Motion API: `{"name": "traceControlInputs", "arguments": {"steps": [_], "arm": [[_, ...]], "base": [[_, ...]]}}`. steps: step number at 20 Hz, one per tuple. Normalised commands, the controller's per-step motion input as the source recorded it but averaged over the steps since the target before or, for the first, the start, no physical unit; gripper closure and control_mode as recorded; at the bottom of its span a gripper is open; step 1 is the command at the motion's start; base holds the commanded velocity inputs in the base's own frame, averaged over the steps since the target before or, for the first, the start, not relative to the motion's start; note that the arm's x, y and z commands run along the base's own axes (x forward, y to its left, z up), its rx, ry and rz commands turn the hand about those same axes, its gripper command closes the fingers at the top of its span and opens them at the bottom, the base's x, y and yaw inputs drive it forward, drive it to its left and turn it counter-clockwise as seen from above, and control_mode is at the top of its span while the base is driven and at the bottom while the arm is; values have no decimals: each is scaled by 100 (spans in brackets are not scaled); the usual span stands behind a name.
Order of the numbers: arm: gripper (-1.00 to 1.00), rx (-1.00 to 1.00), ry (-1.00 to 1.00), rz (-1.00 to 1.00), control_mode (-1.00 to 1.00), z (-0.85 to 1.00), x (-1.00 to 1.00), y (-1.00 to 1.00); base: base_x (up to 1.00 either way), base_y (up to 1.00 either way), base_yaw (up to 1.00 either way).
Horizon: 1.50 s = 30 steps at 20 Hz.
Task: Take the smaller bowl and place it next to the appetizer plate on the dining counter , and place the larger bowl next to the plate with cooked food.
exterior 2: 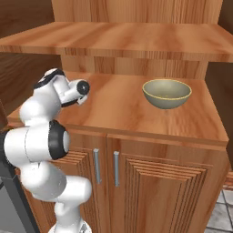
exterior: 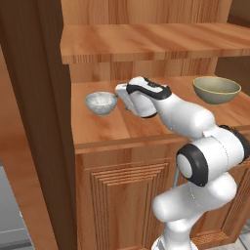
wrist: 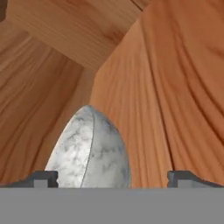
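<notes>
— Right in front of the hand camera, what fills the space between the finger tips?

— Between them sits the smaller bowl (wrist: pixel 89 151), marbled grey-white, seen on its side because the hand is rolled. The gripper (wrist: pixel 113 178) is spread wide, one tip on each side of the bowl, not touching it.

— And on the wooden cabinet (exterior: pixel 117 124)?

— From the left base view, the small bowl (exterior: pixel 101 103) rests upright on the cabinet's lower shelf, towards its left end, just beside the hand.

— The other bowl?

— The larger bowl (exterior 2: pixel 166 93), olive-tan, stands upright on the same shelf, well apart to the right of the small bowl and the gripper.
</notes>
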Motion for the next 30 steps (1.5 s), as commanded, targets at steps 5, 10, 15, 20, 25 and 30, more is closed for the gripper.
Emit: {"name": "traceControlInputs", "arguments": {"steps": [5,10,15,20,25,30], "arm": [[-100,0,19,5,-100,8,61,27],[-100,-1,24,5,-100,-2,52,28],[-100,-6,29,3,-100,-15,31,38],[-100,-8,19,2,-100,-18,-11,34],[-100,-4,0,6,-100,-8,-77,11],[-100,-4,-3,9,-100,-30,-87,1]], "base": [[0,0,0],[0,0,0],[0,0,0],[0,0,0],[0,0,0],[0,0,0]]}}
